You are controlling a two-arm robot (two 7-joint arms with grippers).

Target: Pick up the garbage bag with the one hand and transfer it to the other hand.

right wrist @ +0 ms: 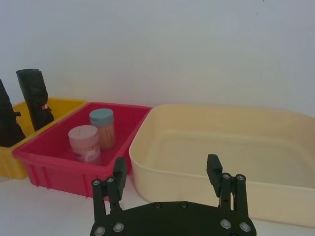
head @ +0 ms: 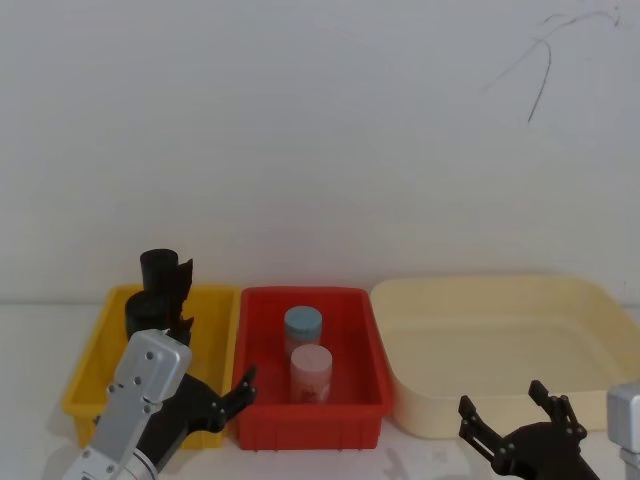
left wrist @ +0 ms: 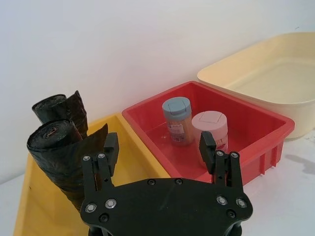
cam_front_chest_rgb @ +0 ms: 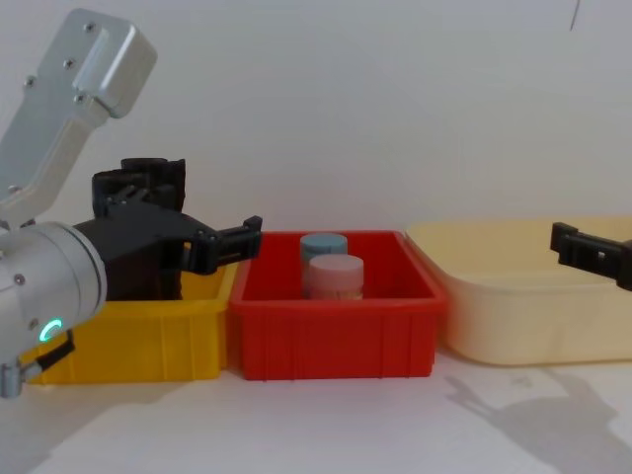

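Two black crinkled garbage bag rolls stand upright in the yellow bin (head: 215, 330): a taller one (head: 166, 276) at the back and a second one (head: 138, 310) just in front of it. The left wrist view shows them as a near roll (left wrist: 56, 157) and a far roll (left wrist: 61, 105). My left gripper (head: 215, 392), on the green-ringed arm, hovers open at the yellow bin's front right corner (cam_front_chest_rgb: 232, 245), short of the rolls, holding nothing (left wrist: 158, 150). My right gripper (head: 503, 405) is open and empty in front of the cream tub (right wrist: 166, 171).
A red bin (head: 310, 420) in the middle holds a blue-lidded jar (head: 303, 325) and a pink-lidded jar (head: 311, 368). A large cream tub (head: 500, 340) stands at the right. A white wall rises right behind the bins. White tabletop lies in front of them.
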